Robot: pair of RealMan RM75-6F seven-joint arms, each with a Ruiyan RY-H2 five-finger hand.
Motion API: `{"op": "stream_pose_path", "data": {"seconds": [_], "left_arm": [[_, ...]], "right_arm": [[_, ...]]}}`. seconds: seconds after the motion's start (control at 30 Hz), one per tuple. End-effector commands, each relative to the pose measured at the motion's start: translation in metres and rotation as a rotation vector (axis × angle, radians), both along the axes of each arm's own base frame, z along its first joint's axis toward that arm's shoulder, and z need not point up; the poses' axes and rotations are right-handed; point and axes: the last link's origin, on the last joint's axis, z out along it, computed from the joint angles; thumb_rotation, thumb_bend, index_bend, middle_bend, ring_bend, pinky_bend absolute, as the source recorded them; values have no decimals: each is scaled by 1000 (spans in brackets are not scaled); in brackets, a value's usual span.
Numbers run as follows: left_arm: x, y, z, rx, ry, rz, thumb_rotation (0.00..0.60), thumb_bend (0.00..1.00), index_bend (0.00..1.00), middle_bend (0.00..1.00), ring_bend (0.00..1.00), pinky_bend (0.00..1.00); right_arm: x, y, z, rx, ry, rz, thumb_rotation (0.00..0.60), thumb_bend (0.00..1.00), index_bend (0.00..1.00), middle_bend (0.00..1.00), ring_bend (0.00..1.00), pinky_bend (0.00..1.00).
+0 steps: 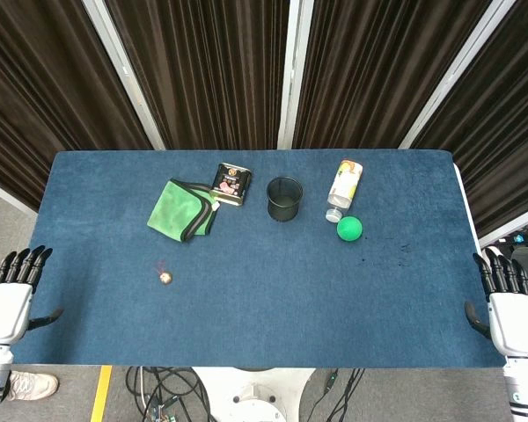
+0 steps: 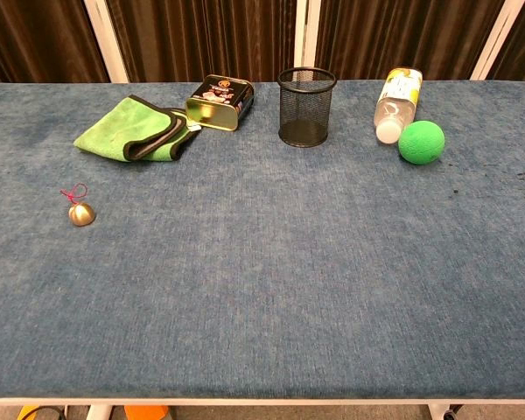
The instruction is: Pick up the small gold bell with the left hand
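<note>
The blue carpeted counter carries a folded green cloth at eleven o'clock. The left robot hand and right robot hand hover empty, fingers spread. The small gold bell sits at nine o'clock.

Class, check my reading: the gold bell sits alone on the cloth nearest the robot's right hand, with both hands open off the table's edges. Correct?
Not quite: the bell lies nearest the left hand, not the right hand, as the head view shows. It is also on the bare counter, not on the cloth. The rest stands.
</note>
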Motion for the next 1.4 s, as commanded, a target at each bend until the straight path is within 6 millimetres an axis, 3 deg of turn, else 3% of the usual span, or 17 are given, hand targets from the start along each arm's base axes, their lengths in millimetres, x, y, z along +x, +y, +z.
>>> {"op": "stream_pose_path", "data": {"seconds": [0.03,0.33,0.57,0.97,1.17,1.4], "left_arm": [[0,0,0,-3,-1,2,600,84,35,43,13,33],[6,4,-4,-32,-41,-20,600,84,36,43,13,34],[29,30,-15,-118,-61,-103,600,84,59,52,13,46],[75,97,-75,-319,-51,-188,600,87,155,80,14,58],[81,109,-102,-362,-47,-186,600,121,188,129,39,87],[77,112,-117,-367,-18,-161,600,161,259,171,53,105]], "right_arm": [[0,0,0,3,0,-2,600,269,0,0,0,0],[0,0,-3,14,-6,-8,600,269,0,0,0,0],[0,0,-8,36,15,-8,600,270,0,0,0,0],[4,-5,0,25,33,1,600,270,0,0,0,0],[3,-4,1,26,33,-4,600,270,0,0,0,0],[0,-3,-6,44,21,-14,600,270,0,0,0,0]]}}
